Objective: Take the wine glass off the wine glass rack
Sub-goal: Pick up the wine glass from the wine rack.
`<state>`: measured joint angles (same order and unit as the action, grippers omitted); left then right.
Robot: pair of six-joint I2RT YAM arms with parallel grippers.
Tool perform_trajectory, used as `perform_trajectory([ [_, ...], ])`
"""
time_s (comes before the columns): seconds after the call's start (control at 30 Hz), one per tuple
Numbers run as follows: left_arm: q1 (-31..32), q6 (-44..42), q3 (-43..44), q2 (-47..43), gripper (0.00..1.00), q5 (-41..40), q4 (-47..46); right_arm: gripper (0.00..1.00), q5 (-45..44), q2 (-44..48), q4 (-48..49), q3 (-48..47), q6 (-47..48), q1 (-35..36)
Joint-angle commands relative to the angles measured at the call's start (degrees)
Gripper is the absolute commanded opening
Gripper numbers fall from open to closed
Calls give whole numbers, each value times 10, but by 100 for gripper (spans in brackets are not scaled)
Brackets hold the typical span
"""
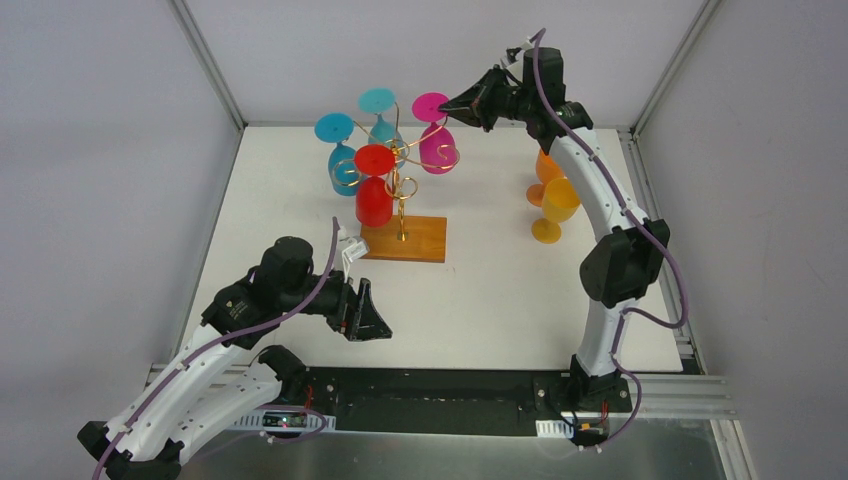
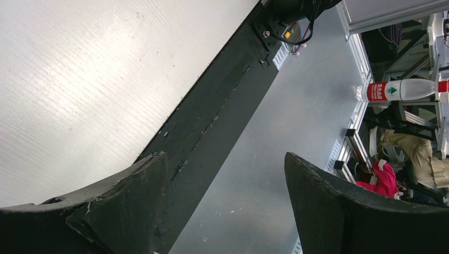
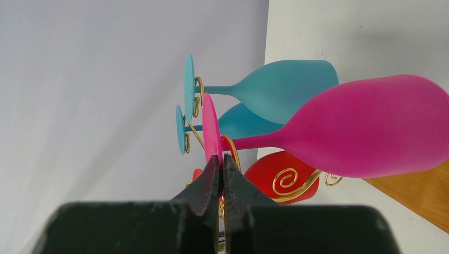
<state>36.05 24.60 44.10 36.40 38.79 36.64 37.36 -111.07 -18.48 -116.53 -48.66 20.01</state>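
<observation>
The right gripper has its jaws pressed together, tips at the foot rim of the pink wine glass; I cannot tell whether they pinch it. The glass hangs bowl down, long axis vertical, on the back-right arm of the wine glass rack, left of centre toward the table's far edge. Bare surface lies in front. An orange glass and a yellow glass stand near the right edge. The left gripper gapes empty over the left half of the near edge.

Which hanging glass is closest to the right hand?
The magenta glass: its foot is by the right hand's shut tips; red glass and blue glasses hang farther.
</observation>
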Motion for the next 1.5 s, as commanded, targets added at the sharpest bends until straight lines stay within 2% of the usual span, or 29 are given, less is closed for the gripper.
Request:
perform_trajectory([
  [0.0, 3, -10, -3, 2, 82, -1, -6, 0, 2, 52, 33, 18, -16, -9],
  [1.0, 3, -9, -4, -2, 82, -5, -6, 0, 19, 112, 57, 78, -22, -4],
  [1.47, 3, -9, -5, -11, 83, -5, -6, 0, 10, 71, 26, 12, -15, 37],
])
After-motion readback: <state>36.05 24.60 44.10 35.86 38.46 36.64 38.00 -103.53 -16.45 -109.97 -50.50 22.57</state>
